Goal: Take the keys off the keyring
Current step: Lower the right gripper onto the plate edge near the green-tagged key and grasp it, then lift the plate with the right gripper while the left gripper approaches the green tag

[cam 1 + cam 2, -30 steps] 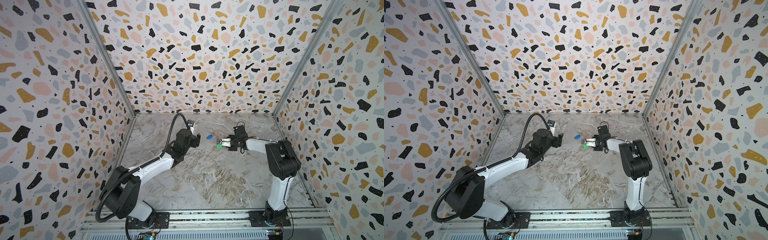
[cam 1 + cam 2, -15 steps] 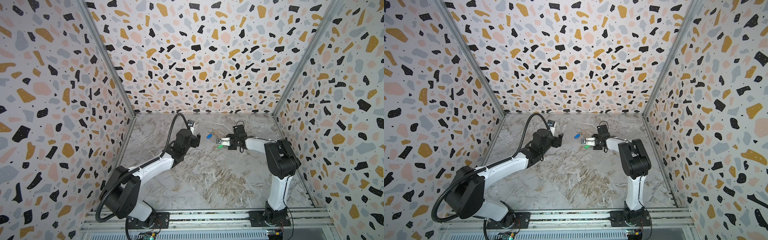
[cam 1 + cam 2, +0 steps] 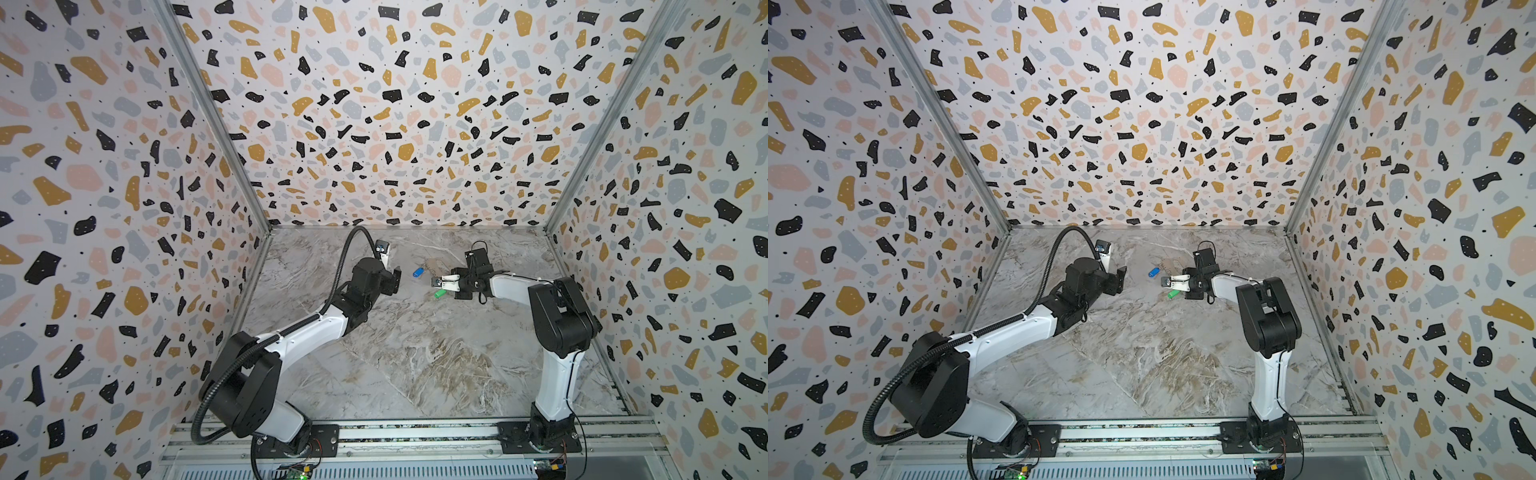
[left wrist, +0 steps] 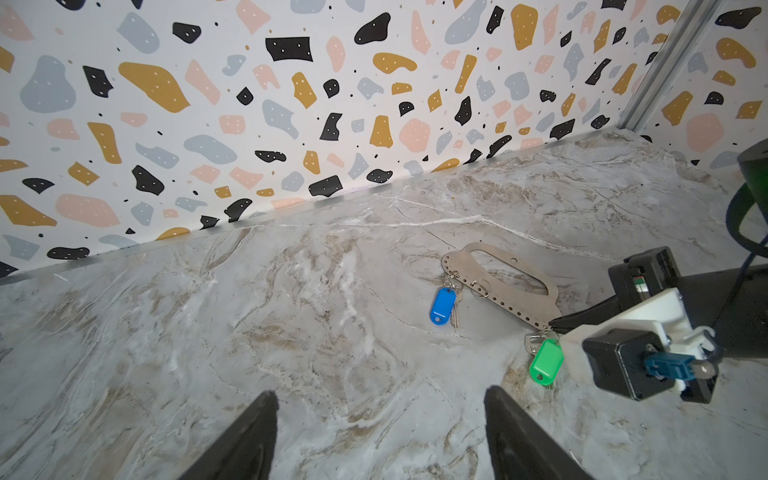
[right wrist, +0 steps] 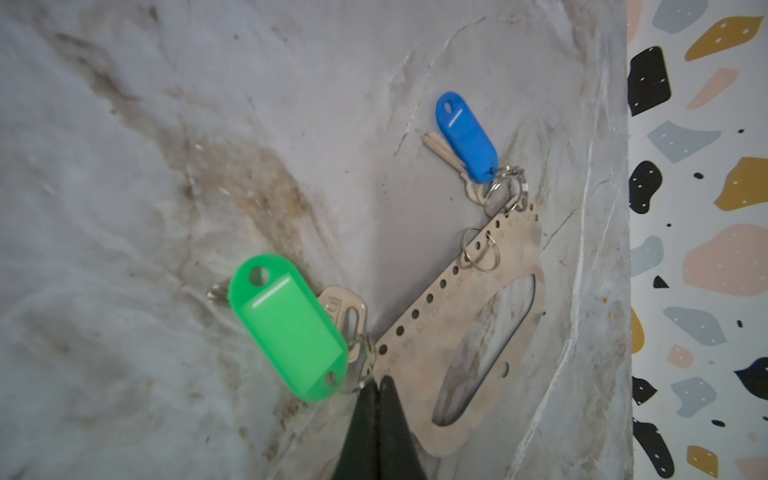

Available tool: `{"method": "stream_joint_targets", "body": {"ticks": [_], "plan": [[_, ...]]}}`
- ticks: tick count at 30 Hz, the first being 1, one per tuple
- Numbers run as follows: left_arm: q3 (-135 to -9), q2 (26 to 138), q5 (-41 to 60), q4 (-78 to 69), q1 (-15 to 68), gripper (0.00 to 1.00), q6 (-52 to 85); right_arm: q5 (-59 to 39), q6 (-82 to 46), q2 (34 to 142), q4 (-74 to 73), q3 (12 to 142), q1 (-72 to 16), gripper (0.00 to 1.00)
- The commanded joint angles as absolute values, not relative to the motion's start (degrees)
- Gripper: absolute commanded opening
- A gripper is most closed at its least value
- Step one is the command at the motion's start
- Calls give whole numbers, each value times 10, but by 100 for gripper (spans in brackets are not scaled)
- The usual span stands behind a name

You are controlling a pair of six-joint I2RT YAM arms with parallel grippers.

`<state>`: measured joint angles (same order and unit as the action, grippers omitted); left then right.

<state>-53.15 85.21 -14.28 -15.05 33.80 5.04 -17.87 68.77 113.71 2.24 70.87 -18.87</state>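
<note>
Right gripper [image 5: 376, 386] is clamped shut at the end of the keyring [image 5: 478, 316], right by the split ring of the green-tagged key [image 5: 291, 328]; can't tell whether it pinches plate or ring. Left gripper [image 4: 380, 415] hangs wide open, empty, well apart from the keyring, so I'd pin the plate firmly and bring left in on that ring. Count: one keyring on the table [image 5: 166, 166], two keys, with the blue-tagged key [image 5: 465, 137] at the keyring's far end.

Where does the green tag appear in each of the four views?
In a top view: green tag, rear middle of the table, beside the right gripper.
In a top view: same place.
Left wrist view: at the keyring end beside the right gripper.
Right wrist view: large, beside the shut fingers.
Shared landmark: the blue tag.
</note>
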Motion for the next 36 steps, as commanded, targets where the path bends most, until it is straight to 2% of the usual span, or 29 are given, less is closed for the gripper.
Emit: {"method": "stream_joint_targets", "body": {"ticks": [1,6,14,25,36], "plan": [[-541,834,-144,-170,335,78,20,-242,632,1075,87,764,-188,2],[-531,808,-150,-206,340,74,-22,-312,586,1063,202,835,-181,0],[-451,765,-91,-351,386,72,-154,-381,521,1011,238,856,-174,0],[-471,803,-52,-387,406,70,-131,-464,500,946,272,847,-177,0],[-522,853,17,-369,405,65,-104,-465,511,912,273,825,-196,0]]}}
